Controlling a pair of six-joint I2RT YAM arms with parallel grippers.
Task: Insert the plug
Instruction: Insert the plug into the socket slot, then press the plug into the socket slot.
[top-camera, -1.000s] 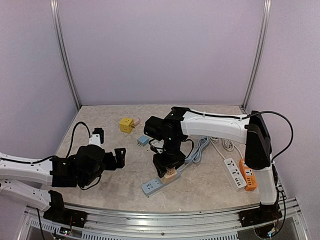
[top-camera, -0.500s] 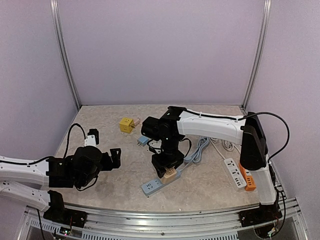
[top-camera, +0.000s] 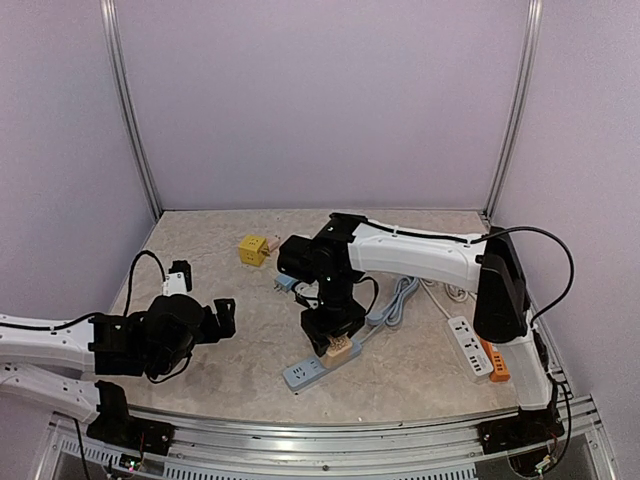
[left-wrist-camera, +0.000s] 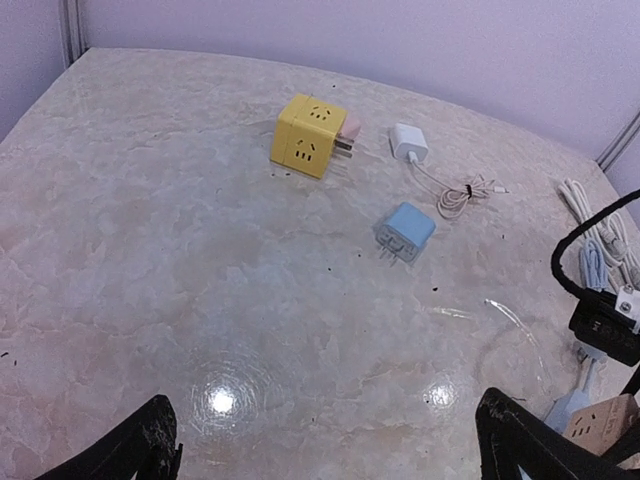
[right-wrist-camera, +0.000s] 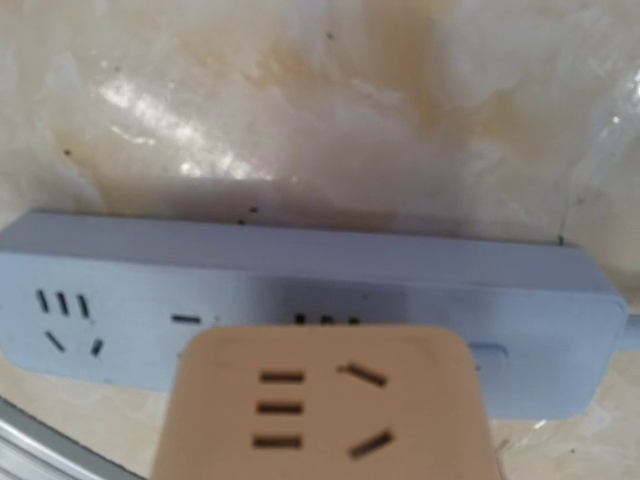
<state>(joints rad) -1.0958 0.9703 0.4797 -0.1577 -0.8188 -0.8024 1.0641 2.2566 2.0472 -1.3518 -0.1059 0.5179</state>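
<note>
Over matte grey-blue slab strip (right-wrist-camera: 300, 290), right claw (top-camera: 335, 335) grips tan rounded-cube plug (right-wrist-camera: 325, 400); left claw (left-wrist-camera: 330, 435) gaping.

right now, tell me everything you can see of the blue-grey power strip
The strip is a long pale blue-grey bar with rounded corners, matte plastic by its look, lying flat and slanted on the table near the front edge. Its top shows a five-slot socket at one end and more slots beside it. A cable leaves the other end. The right hand holds a tan cube over its middle; whether the pins are in cannot be told.
</note>
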